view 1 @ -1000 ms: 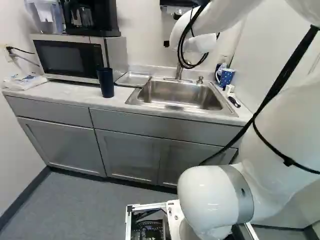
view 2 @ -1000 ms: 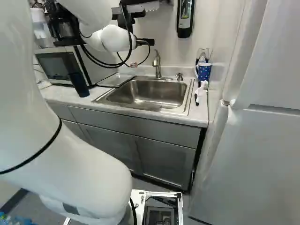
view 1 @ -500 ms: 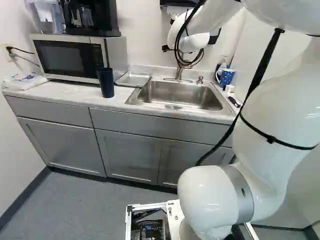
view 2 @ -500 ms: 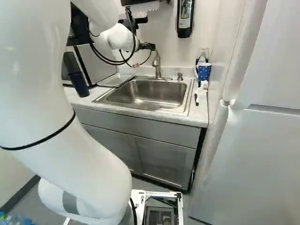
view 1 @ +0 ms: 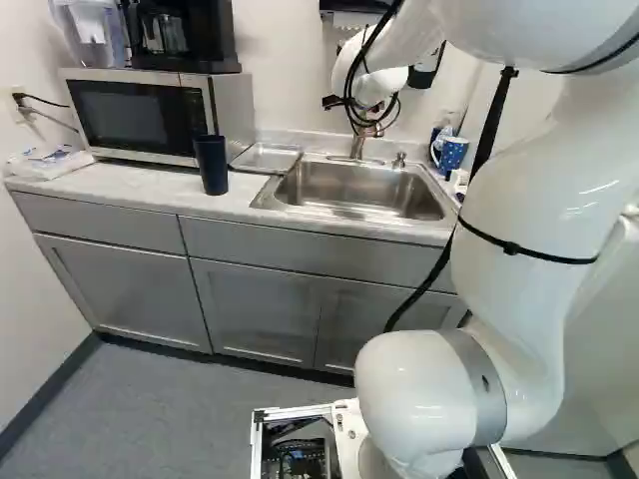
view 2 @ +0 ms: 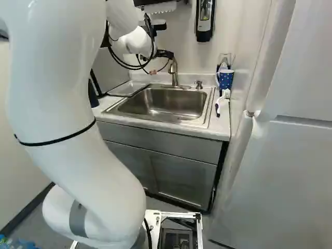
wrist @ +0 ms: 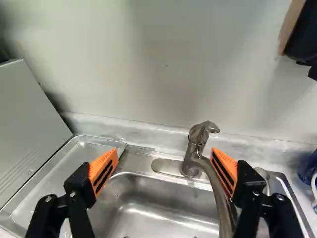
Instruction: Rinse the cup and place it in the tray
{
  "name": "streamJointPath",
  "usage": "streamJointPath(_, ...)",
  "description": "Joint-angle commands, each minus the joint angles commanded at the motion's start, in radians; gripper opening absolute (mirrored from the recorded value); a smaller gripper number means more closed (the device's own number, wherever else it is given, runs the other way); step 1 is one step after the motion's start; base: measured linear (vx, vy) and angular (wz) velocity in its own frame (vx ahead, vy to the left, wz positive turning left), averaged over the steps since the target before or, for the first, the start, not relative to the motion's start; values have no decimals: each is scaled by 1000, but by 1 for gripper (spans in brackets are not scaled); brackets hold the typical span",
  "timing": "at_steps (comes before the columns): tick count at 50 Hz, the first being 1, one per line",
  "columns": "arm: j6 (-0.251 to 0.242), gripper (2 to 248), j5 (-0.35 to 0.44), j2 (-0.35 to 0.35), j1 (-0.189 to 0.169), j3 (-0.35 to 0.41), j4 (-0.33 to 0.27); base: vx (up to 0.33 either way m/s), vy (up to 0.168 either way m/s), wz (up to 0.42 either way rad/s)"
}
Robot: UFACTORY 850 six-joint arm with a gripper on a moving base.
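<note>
One dark cup [view 1: 211,166], one tray [view 1: 266,159], one sink [view 2: 161,104], one spread claw [view 2: 160,61]

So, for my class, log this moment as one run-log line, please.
gripper: open, nothing held, facing faucet | dark cup: upright on counter, outside tray | tray: beside sink

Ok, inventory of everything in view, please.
Cup: one, dark blue, by microwave
Tray: one, silver, beside sink
Sink: one, silver, in counter
Faucet: one, silver, behind sink
Mug: one, blue, white-dotted, counter corner
Brush: one, mostly white, near mug
Microwave: one, silver-black, on counter
Coffee maker: one, black, on microwave
Pitcher: one, clear, beside coffee maker
Bag: one, white, beside microwave
Soap dispenser: one, black, on wall
Arm: one, white, rising from base
Gripper: one, black, orange pads, open, near faucet
</note>
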Motion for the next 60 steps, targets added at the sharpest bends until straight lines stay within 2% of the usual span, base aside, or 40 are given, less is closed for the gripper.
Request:
streamJointPath(9, 0, 247, -26, -47, -5, -52, 0, 0, 0, 0)
streamJointPath(27, 0, 247, -9, -123, -6, -137, 0, 0, 0, 0)
streamJointPath(50, 0, 247, 85, -134, -6, -150, 0, 0, 0, 0)
streamJointPath(60, 0, 247, 89, -134, -6, -150, 0, 0, 0, 0)
